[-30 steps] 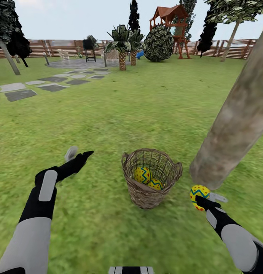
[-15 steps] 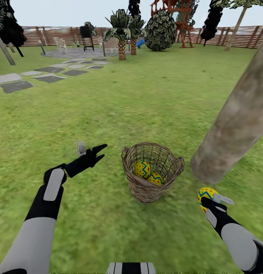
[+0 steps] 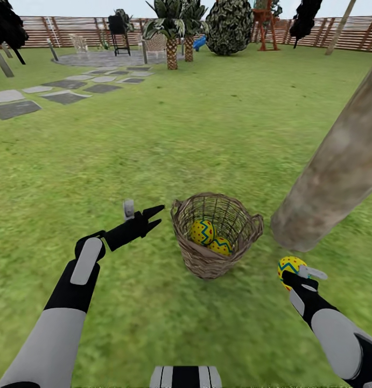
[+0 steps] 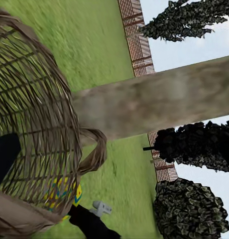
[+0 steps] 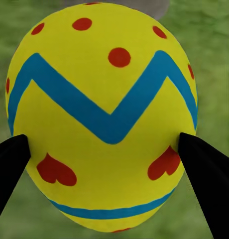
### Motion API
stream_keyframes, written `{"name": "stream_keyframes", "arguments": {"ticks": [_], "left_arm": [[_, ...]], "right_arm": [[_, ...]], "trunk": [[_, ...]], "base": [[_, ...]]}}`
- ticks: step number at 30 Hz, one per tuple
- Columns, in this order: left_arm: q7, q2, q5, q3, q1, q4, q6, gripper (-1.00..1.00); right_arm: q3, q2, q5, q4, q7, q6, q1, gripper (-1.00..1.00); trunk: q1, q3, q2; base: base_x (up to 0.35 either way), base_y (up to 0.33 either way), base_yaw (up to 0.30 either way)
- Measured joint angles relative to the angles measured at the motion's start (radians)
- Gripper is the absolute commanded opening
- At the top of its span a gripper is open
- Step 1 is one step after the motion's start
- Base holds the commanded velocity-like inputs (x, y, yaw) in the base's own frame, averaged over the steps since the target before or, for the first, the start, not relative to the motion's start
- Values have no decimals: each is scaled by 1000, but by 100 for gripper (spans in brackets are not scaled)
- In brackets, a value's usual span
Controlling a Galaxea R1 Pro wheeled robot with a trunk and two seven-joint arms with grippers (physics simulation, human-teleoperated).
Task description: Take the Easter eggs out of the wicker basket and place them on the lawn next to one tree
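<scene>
The wicker basket [image 3: 198,262] stands upright on the lawn [image 3: 153,151] with two Easter eggs [image 3: 202,231] [image 3: 220,246] inside. My left gripper [image 3: 152,215] hovers open just left of the rim, empty; in the left wrist view the woven wall [image 4: 35,124] is close, with the tree trunk [image 4: 159,102] behind it. My right gripper [image 3: 296,272] is shut on a third egg [image 3: 289,265], held low over the grass right of the basket, near the foot of the tree [image 3: 301,226]. In the right wrist view that egg [image 5: 102,117] sits between both black fingertips [image 5: 10,164].
The thick leaning trunk [image 3: 342,161] blocks the right side. Grey stepping stones [image 3: 16,108] and a patio [image 3: 105,56] lie far left. Palms [image 3: 171,32], a round bush [image 3: 229,27] and the slat fence [image 3: 56,24] stand at the back. Open grass surrounds the basket.
The head camera has tilted down. My left gripper has moved right, closer to the basket's rim. The right gripper still holds its egg and has shifted slightly away from the basket.
</scene>
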Motion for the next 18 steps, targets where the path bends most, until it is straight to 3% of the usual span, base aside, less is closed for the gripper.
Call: {"name": "stream_keyframes", "arguments": {"ticks": [18], "left_arm": [[0,3,1,0,0,1,0,100]], "right_arm": [[0,0,5,-21,1,48,-13,-100]], "trunk": [[8,-70,-4]], "base": [[0,0,0]]}}
